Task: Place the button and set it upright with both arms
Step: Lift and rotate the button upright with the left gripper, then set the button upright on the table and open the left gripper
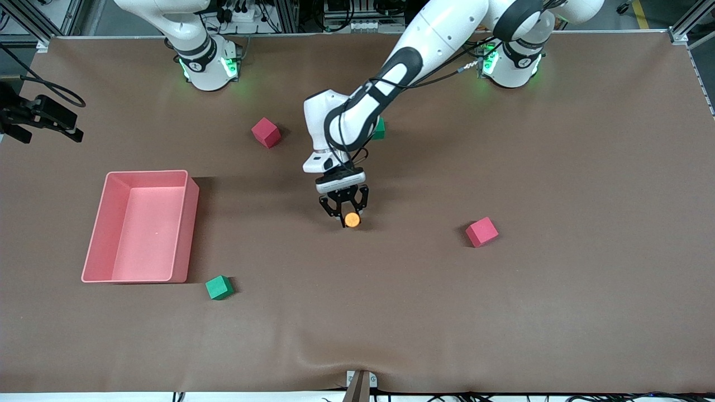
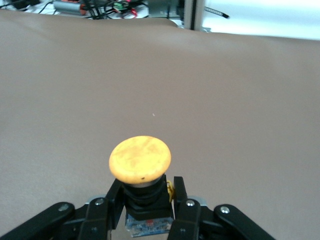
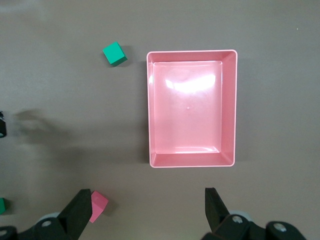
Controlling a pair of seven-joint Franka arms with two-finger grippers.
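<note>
The button (image 2: 140, 159) was gripped by the left gripper (image 1: 344, 214), the right gripper (image 3: 145, 210) was held spread, and no legible writing was seen.

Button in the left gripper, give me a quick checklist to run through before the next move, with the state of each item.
1. Grip: left gripper is shut on the button, clamping its black body. Ok.
2. Cap free: the orange cap sticks out past the fingers, uncovered. Ok.
3. Button upright on the table: not yet set down upright. Not ok.
4. Space around the gripper: the nearest pink cube lies well toward the left arm's end. Ok.
5. Right gripper: open, up over the pink tray, holding nothing. Ok.
6. Height of the button above the table: cannot tell.
</note>
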